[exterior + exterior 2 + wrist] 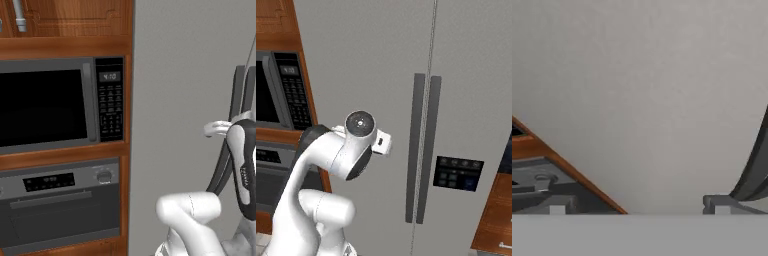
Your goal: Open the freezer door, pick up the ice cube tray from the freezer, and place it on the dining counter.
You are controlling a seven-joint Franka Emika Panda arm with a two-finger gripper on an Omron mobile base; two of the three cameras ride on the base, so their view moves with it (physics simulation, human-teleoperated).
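The freezer door [366, 60] is a tall light-grey panel and stands shut; its dark vertical bar handle [417, 150] runs beside the seam. My gripper [639, 207] is open, its two fingertips [557, 207] wide apart with nothing between them. It faces the door panel [652, 100] close up, left of the handle [757, 170]. In the left base view my hand [214, 129] hovers just left of the handle [237, 95]. The ice cube tray is hidden behind the shut door. The dining counter is out of view.
A black-glass microwave [50, 105] and a built-in oven [60, 205] sit in the wood cabinet left of the freezer. The right fridge door carries its own handle [434, 150] and a dark control panel [458, 172].
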